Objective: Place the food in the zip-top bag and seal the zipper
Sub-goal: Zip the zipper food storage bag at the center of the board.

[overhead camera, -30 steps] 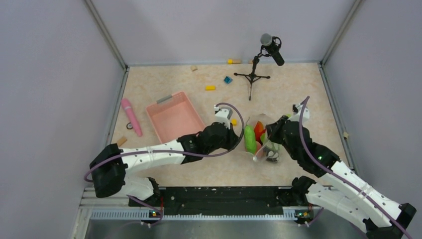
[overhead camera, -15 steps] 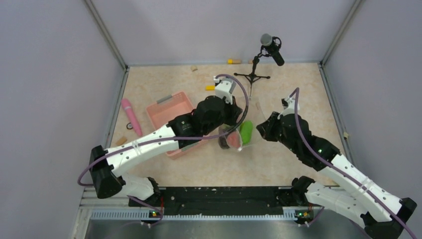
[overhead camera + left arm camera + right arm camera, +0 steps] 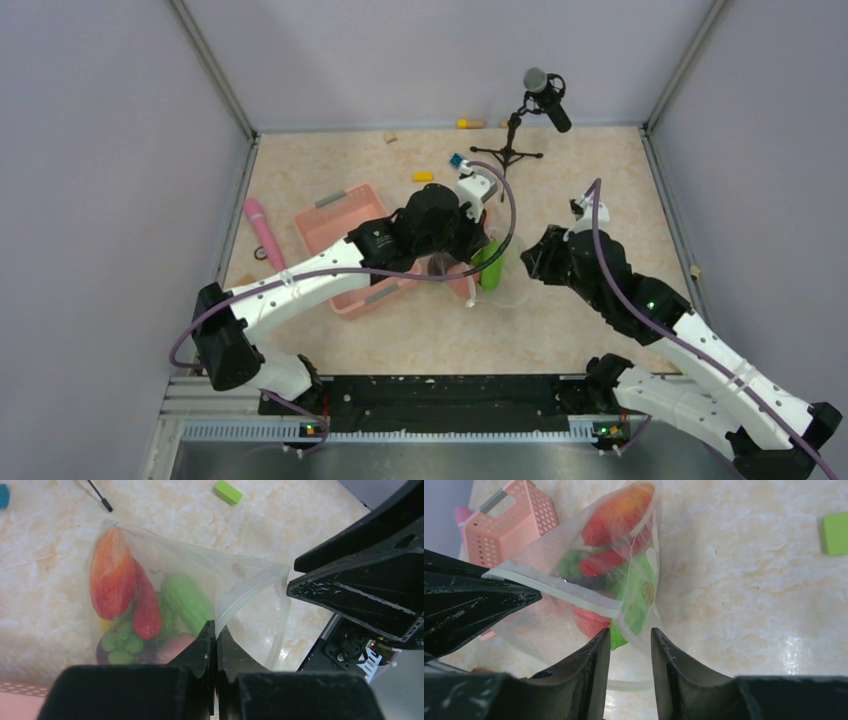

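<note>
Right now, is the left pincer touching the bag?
Touching. The left wrist view shows the left pincer shut on the mouth edge of the bag, with no gap.

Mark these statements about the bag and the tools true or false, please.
1. The food is inside the zip-top bag. True.
2. The left tool is open, clear of the bag. False: it is shut on the bag's mouth edge.
3. The zipper is sealed. False: the mouth gapes open.
4. The right tool has its fingers apart. True.
</note>
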Action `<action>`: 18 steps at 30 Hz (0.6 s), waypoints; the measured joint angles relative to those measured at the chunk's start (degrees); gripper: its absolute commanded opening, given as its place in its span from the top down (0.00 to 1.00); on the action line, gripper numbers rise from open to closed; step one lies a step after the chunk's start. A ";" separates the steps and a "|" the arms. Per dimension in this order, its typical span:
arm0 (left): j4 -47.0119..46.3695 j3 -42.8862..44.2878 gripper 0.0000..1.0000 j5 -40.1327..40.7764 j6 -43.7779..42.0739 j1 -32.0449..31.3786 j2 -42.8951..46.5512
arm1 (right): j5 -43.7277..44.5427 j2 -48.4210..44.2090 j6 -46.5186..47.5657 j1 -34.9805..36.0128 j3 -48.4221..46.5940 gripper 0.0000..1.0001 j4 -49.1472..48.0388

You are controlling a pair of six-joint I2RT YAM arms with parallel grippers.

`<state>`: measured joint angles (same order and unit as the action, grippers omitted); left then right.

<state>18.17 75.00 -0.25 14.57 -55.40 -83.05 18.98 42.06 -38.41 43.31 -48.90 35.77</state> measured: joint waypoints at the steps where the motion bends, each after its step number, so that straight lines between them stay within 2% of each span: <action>1: 0.15 0.00 1.00 -0.85 -0.85 0.00 -0.09 | 0.31 0.02 0.98 0.00 -0.02 0.58 -0.11; 4: 0.37 0.24 1.00 -2.12 -2.34 0.09 -0.81 | 0.92 0.57 4.33 0.00 -0.02 0.42 -0.33; 7: 0.87 0.85 1.00 -3.17 -3.19 0.24 -1.90 | 0.90 1.70 8.28 0.00 -0.02 0.41 -1.44; 14: 2.58 0.98 1.00 -4.92 -4.92 0.50 -2.43 | 0.96 6.67 16.65 0.00 0.15 0.42 -7.91; 16: 2.62 0.98 1.00 -5.44 -5.35 0.55 -2.43 | 1.29 8.17 18.10 0.00 0.26 0.45 -9.44; 18: 2.73 0.98 1.00 -6.21 -5.77 0.57 -2.43 | 1.38 9.40 19.32 0.00 1.01 0.54 -11.54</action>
<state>20.91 75.99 -6.46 8.80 -54.83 -85.47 20.36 51.46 -19.09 43.31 -47.90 24.23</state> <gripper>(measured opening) 0.015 0.554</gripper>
